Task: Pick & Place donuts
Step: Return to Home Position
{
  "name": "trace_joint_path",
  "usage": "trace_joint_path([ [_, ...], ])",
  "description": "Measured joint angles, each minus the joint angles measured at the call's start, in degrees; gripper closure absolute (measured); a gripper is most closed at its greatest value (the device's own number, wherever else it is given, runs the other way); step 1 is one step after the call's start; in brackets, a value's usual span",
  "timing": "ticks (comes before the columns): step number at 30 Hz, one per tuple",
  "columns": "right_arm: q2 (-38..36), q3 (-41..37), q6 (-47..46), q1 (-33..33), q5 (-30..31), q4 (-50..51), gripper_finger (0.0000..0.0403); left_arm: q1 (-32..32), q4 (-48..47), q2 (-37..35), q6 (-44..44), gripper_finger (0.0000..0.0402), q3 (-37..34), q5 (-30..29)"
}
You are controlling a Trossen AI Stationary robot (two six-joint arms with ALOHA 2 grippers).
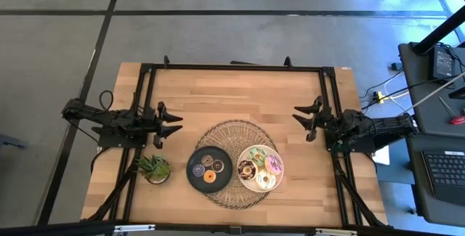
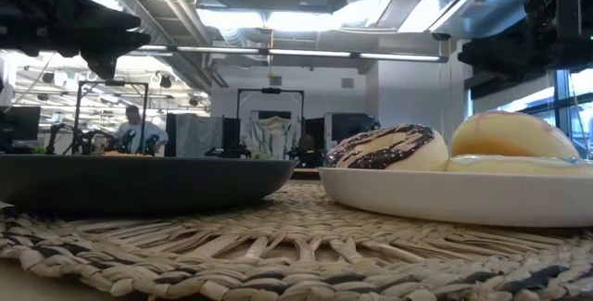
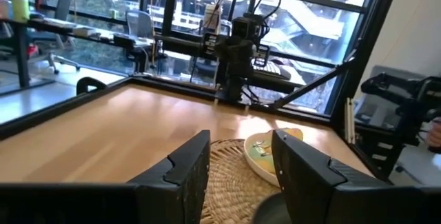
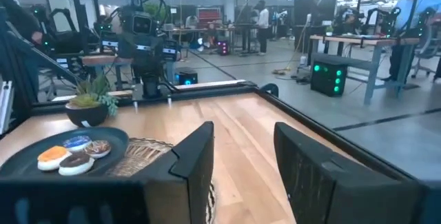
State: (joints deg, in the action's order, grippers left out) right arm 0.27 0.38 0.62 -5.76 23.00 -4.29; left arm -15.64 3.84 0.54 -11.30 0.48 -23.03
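Note:
Four bigger donuts lie on the white plate: chocolate-and-white, green, pink and cream. Four mini donuts rest on the black plate; the right wrist view shows orange and brown ones. Both plates stand on a round woven mat. My left gripper hovers open at the table's left side, above and left of the mat. My right gripper hovers open at the right side.
A small green potted plant stands left of the black plate, close under the left arm. A black frame runs around the table's edges. Bare wood lies beyond the mat toward the far edge. A person sits in the room behind.

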Motion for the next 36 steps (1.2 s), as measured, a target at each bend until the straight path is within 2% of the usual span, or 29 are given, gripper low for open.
trace_joint_path([
  [6, 0.00, 0.00, 3.89, 0.00, 0.00, -0.01, 0.0249, 0.00, 0.02, 0.00, 4.24, 0.0251, -0.01, 0.00],
  [12, 0.00, 0.00, 13.19, 0.00, -0.16, -0.03, 0.0249, 0.00, 0.09, 0.00, 10.00, 0.0253, -0.01, 0.04],
  [36, 0.00, 0.00, 13.15, 0.00, -0.15, -0.03, 0.0249, 0.00, 0.22, 0.02, 9.11, 0.0252, -0.01, 0.11],
])
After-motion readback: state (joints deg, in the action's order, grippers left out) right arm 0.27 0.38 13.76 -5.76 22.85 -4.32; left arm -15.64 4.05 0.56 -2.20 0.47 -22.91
